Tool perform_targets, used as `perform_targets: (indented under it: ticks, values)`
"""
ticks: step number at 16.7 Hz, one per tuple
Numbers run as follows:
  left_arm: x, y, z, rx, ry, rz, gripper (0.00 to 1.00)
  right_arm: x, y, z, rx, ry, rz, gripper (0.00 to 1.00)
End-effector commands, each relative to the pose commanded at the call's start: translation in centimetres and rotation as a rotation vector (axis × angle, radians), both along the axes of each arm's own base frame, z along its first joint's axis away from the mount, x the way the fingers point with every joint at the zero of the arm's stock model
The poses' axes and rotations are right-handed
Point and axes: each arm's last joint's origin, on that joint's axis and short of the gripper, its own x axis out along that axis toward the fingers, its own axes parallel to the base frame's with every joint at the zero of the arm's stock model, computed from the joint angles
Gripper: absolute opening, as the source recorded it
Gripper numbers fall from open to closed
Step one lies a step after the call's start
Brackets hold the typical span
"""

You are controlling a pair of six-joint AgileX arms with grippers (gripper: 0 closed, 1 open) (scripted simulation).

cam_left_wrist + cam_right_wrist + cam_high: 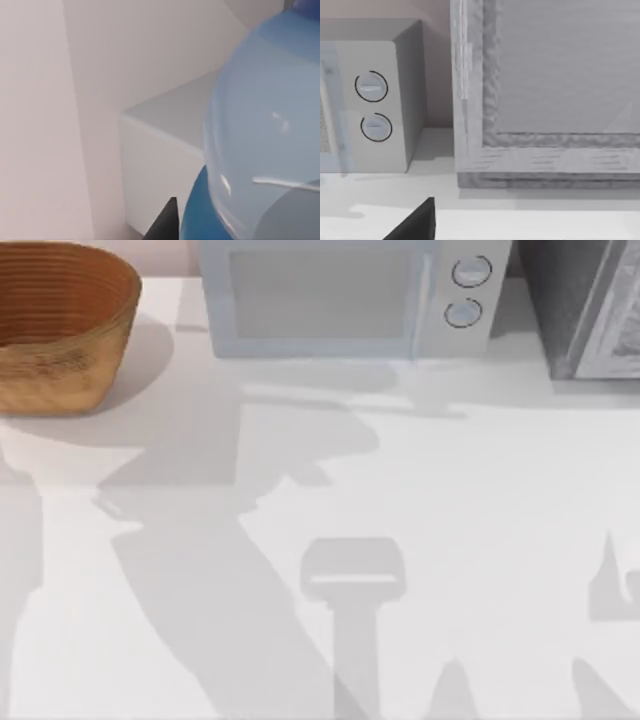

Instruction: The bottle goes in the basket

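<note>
bottle (265, 130) sits right up against the left wrist cam w/ a dark finger (165, 225) beside it — looks grasped, but can't tell for sure. basket (60, 325) stands at tabletop (450, 500) far left, nothing seen inside. drop-in still to do. right fingers: can't tell.

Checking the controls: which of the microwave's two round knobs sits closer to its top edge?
The upper knob on the microwave, at its right-hand panel in the top view; the lower knob sits directly beneath it, nearer the table.

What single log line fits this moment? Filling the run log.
clear blue-label plastic bottle: close at left wrist | round wicker basket: table's far left, no bottle seen inside
</note>
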Motion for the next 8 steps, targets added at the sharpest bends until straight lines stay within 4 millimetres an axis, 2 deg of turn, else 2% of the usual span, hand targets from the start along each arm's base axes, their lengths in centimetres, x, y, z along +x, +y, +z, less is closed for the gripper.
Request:
perform_targets:
  ticks: [3, 8]
  values:
    - [-0.8, 2.7, 0.8, 0.007, 0.0, 0.028, 0.0, 0.0, 0.0, 0.0, 0.0, 0.0, 0.0, 1.0]
    - [-0.9, 2.7, 0.8, 0.009, -0.001, 0.029, 0.0, 0.0, 0.0, 0.0, 0.0, 0.0, 0.0, 1.0]
